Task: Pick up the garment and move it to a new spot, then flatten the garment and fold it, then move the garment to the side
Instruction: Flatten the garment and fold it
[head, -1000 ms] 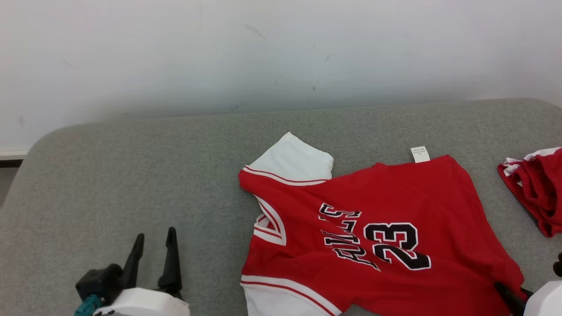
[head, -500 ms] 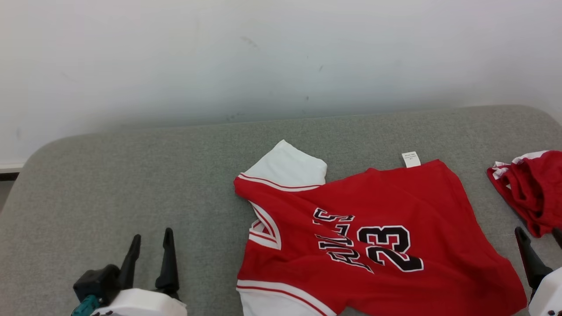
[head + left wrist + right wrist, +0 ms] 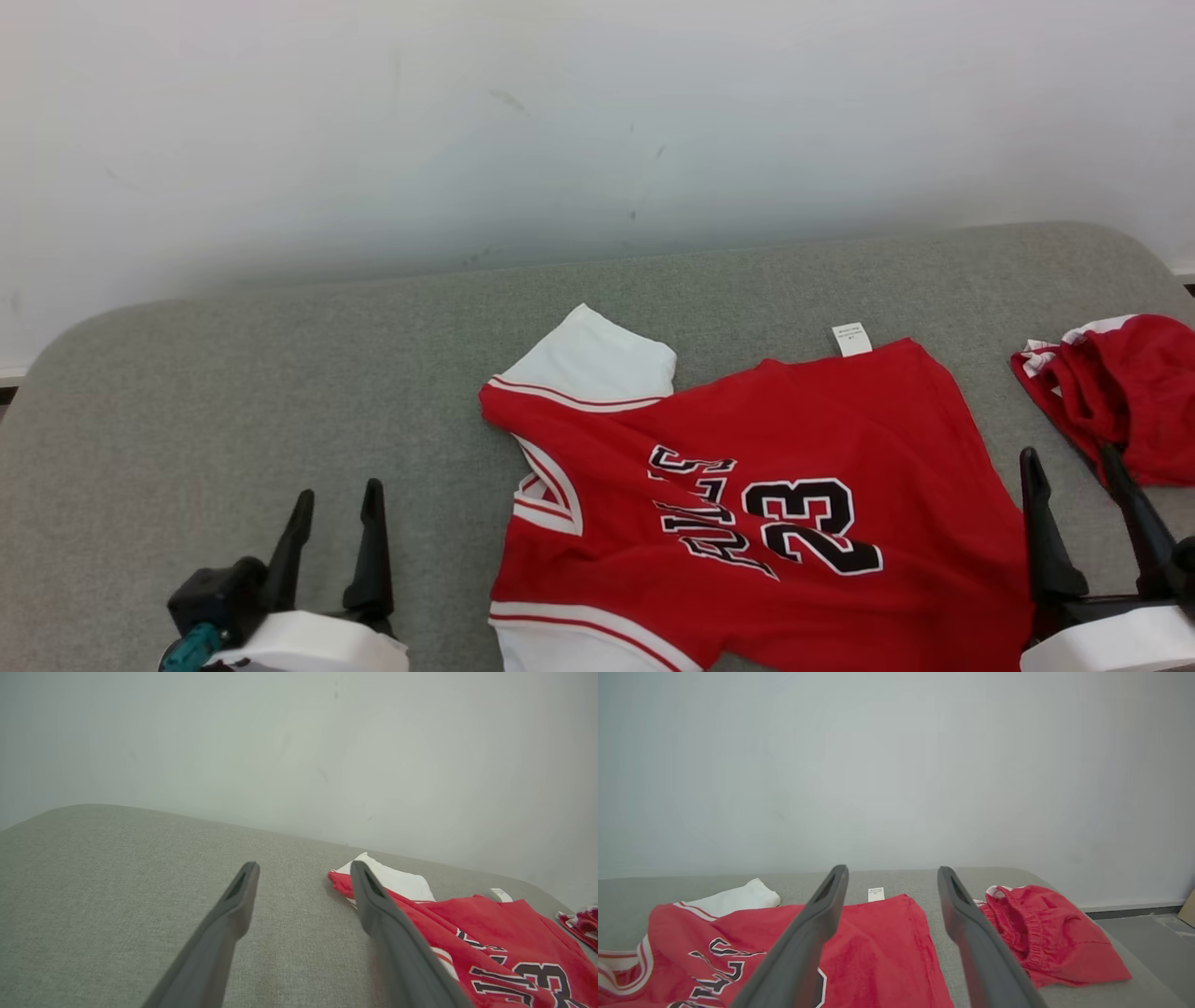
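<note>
The garment [image 3: 794, 420] is a red jersey with white sleeves and a black "23". It lies spread out, a little rumpled, on the grey padded surface [image 3: 233, 373], its white tag at the far hem. Well to the left of it, my left gripper [image 3: 338, 495] is open and empty, and the jersey's white sleeve shows past the fingers in the left wrist view [image 3: 304, 865]. My right gripper [image 3: 1069, 455] is open and empty just off the jersey's right edge. In the right wrist view [image 3: 892, 869] its fingers stand over the jersey's [image 3: 887, 942] right hem.
A bunched pair of red shorts [image 3: 1120, 401] lies at the surface's right end, close to my right gripper, and shows again as the red shorts [image 3: 1045, 938] in the right wrist view. A pale wall runs along the far edge. Bare grey padding stretches left of the jersey.
My right gripper was half open at the jersey's near right corner; it has let go, opened and come up beside the right edge. The head camera shifted slightly. The left gripper barely moved.
</note>
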You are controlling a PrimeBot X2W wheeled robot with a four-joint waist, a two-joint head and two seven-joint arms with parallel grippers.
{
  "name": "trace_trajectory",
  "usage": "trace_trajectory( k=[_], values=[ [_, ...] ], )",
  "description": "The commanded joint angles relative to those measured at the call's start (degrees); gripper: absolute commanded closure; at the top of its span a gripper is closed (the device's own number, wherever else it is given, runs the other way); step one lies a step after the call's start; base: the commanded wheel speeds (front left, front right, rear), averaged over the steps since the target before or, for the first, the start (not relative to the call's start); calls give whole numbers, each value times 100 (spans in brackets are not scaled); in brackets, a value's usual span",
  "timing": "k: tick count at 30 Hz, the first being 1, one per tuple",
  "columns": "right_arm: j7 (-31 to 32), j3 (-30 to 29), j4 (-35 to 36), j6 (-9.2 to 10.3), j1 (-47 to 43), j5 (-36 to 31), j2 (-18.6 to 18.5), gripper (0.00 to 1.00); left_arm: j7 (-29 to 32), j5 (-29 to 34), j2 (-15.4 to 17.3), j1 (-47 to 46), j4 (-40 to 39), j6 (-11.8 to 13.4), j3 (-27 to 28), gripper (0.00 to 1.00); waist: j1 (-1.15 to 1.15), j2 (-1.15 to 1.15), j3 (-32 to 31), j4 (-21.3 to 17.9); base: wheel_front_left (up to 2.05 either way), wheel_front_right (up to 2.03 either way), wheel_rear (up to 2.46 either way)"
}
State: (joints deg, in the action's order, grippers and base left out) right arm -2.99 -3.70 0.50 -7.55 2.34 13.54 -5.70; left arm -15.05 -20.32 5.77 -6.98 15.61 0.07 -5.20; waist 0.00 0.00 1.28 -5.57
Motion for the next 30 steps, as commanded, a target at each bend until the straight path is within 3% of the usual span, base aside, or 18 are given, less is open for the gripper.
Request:
trace_trajectory(
  k=[1, 10, 19, 26, 30],
  values=[
    [-61, 19, -74, 14, -31, 32, -1, 0, 18, 1, 23, 23, -25, 7, 1, 0, 0, 0, 3, -4, 0, 0, 0],
    [-332, 71, -525, 15, 207, 168, -130, 0, 309, -102, 28, -75, -345, -348, -374, 0, 0, 0, 25, -6, 0, 0, 0],
    [-376, 76, -656, 15, 372, 202, -165, 0, 1810, -350, 189, -367, -500, -520, -800, 0, 0, 0, 219, -122, 0, 0, 0],
    [-516, 95, -777, 15, 477, 205, -71, 0, 2892, -494, 291, -623, -133, -523, -1004, 0, 0, 0, 361, -401, 0, 0, 0],
    [-570, 101, -877, 15, 505, 206, -32, 0, 3348, -557, 365, -719, 127, -399, -988, 0, 0, 0, 429, -532, 0, 0, 0]
  ],
)
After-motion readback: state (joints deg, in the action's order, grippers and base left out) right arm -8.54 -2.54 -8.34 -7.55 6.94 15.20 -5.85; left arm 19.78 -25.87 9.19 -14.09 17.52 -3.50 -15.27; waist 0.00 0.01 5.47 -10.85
